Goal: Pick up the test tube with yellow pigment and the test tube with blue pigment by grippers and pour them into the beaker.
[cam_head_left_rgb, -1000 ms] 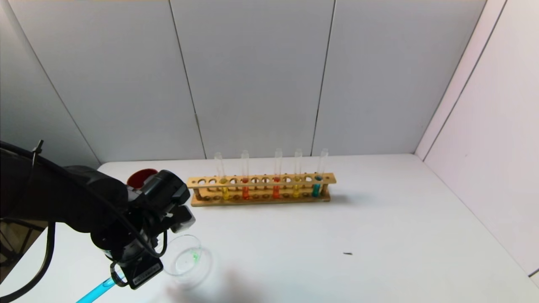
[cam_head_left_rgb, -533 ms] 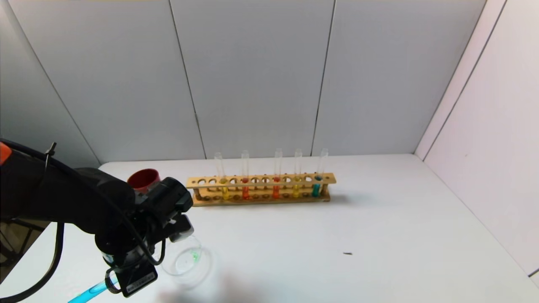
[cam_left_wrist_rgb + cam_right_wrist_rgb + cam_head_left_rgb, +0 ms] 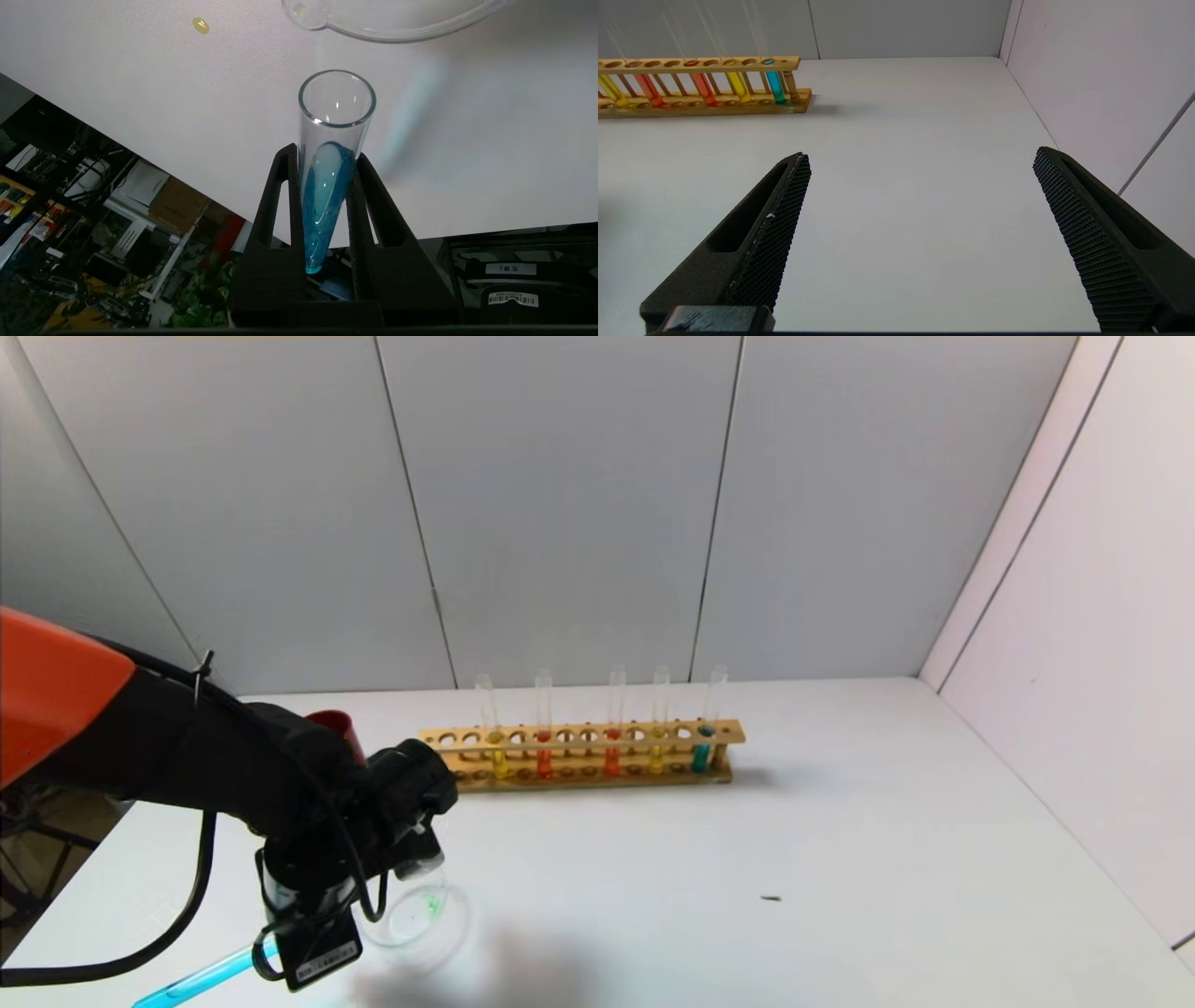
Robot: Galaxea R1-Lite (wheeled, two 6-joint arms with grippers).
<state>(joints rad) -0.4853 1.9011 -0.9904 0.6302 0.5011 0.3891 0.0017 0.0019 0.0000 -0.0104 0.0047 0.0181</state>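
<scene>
At the lower left of the head view, the left claw (image 3: pixel 327 196) is clamped on the slender glass test tube with blue pigment (image 3: pixel 329 186), its mouth just short of the low clear glass beaker (image 3: pixel 415 915). The blue pour is in hand; tipping further over the rim comes next. The right claw (image 3: pixel 920 233) idles, spread apart.

My left claw (image 3: pixel 313 933) has swung right and toward the wooden rack, and the arm's orange shell now shows at the left edge. The blue test tube (image 3: pixel 201 976) it grips now tilts flatter, and its mouth sits nearer the beaker (image 3: pixel 415 915). The arm now hides most of the dark red cup (image 3: pixel 341 726).
</scene>
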